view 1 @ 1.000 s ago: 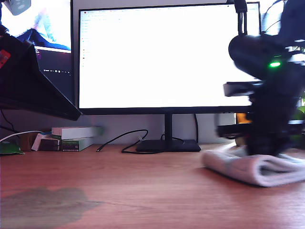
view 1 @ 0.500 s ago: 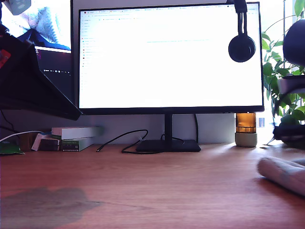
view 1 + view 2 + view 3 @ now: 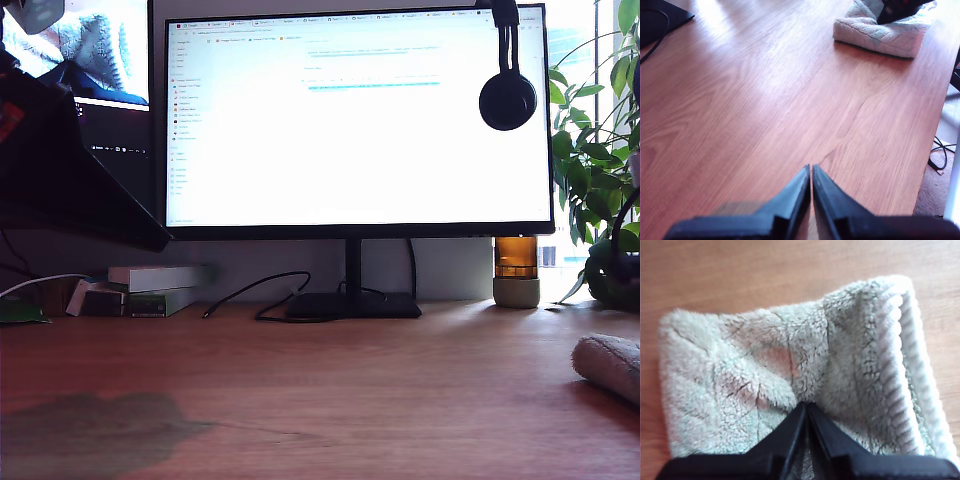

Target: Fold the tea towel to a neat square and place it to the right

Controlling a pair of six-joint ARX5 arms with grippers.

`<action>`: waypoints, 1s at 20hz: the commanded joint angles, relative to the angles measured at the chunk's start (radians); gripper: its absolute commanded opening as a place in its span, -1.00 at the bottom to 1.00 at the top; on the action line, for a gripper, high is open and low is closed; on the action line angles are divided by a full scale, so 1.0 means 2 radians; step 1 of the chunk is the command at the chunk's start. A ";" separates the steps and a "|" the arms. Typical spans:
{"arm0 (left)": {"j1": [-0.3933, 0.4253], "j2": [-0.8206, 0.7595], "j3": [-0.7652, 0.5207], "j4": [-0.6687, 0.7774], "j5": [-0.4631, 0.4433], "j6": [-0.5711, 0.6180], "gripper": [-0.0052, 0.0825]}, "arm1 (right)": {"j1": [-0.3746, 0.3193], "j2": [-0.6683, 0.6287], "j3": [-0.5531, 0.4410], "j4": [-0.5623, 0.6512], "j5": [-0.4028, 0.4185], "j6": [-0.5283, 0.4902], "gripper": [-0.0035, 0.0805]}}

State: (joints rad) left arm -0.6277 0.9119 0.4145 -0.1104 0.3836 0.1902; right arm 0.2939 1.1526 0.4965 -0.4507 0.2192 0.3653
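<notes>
A low camera at desk height looks across the reddish-brown wooden desk [image 3: 300, 390] toward the large black-framed monitor [image 3: 358, 120], catching only the end of the fluffy pale beige terry tea towel [image 3: 610, 365] at the exterior view's right edge. The first wrist camera looks down along the first gripper [image 3: 811, 172] over open desk, the towel [image 3: 880, 32] well off. The second wrist camera sits close over the same towel [image 3: 790, 370], which nearly fills its frame. All three views share towel and desk.
</notes>
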 commanded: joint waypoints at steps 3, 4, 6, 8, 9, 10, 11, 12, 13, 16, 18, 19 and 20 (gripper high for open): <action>0.000 0.002 -0.005 0.003 0.000 -0.001 -0.93 | -0.003 -0.040 -0.005 0.015 0.013 -0.026 -0.94; 0.000 0.002 -0.005 0.003 0.000 -0.001 -0.93 | -0.003 -0.049 -0.005 0.015 0.013 -0.028 -0.94; -0.001 0.001 -0.005 0.007 0.001 -0.001 -0.93 | -0.003 -0.071 -0.005 0.020 0.012 -0.028 -0.94; -0.001 -0.002 -0.005 0.017 0.012 -0.004 -0.93 | -0.003 -0.099 -0.005 0.034 0.011 -0.040 -0.94; -0.001 -0.002 -0.005 0.024 0.018 -0.009 -0.93 | -0.002 -0.114 -0.005 0.041 0.008 -0.061 -0.94; 0.000 -0.002 -0.005 0.026 0.018 -0.017 -0.93 | 0.000 -0.127 -0.005 0.047 0.008 -0.078 -0.94; -0.001 -0.002 -0.005 0.029 0.017 -0.017 -0.93 | 0.001 -0.139 -0.005 0.053 0.008 -0.085 -0.94; 0.000 -0.002 -0.005 0.035 0.013 -0.017 -0.93 | 0.000 -0.148 -0.005 0.054 0.010 -0.086 -0.94; 0.001 -0.002 -0.005 0.045 0.004 -0.017 -0.93 | 0.000 -0.153 -0.005 0.055 0.011 -0.095 -0.94; 0.009 -0.002 -0.005 0.090 -0.033 -0.034 -0.93 | -0.004 -0.153 -0.005 0.058 0.040 -0.079 -0.94; 0.031 -0.002 -0.005 0.113 -0.044 -0.047 -0.93 | -0.010 -0.154 -0.005 0.094 0.037 -0.133 -0.94; 0.047 -0.002 -0.005 0.117 -0.045 -0.051 -0.93 | -0.014 -0.155 -0.005 0.107 0.030 -0.146 -0.94; 0.067 -0.002 -0.005 0.119 -0.045 -0.055 -0.93 | -0.021 -0.157 -0.005 0.109 0.023 -0.144 -0.94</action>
State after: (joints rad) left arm -0.5171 0.9115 0.4145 0.1146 0.2951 0.0875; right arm 0.2615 0.8433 0.4953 -0.2405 0.2699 0.0864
